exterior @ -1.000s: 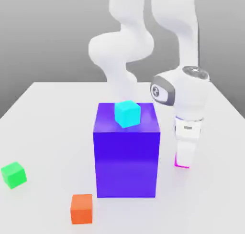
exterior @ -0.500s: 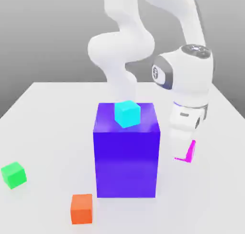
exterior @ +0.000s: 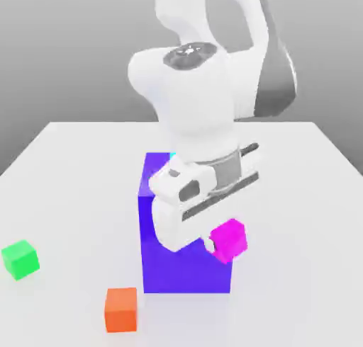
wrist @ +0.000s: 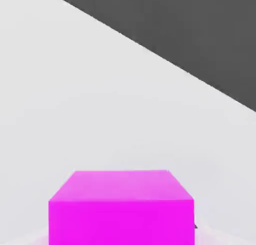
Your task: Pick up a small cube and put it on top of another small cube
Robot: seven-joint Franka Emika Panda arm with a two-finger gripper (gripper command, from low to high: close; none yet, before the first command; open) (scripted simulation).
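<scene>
My gripper (exterior: 220, 242) is shut on the small magenta cube (exterior: 229, 239) and holds it in the air, in front of the right part of the big blue-purple block (exterior: 159, 268). The hand is tilted well over to one side. In the hand view the magenta cube (wrist: 121, 206) sits close up, with the white table (wrist: 75, 89) behind it. The cyan cube (exterior: 172, 155) on top of the block is almost wholly hidden behind my arm; a thin sliver shows.
A green cube (exterior: 20, 259) lies on the table at the exterior view's left. An orange cube (exterior: 121, 309) rests near the front edge, just left of the block. The white table (exterior: 298, 268) spreads to the right of the block.
The magenta cube has risen off the table in my gripper. The hand swung to the exterior view's left, in front of the block, and tipped sideways. My arm now covers the cyan cube.
</scene>
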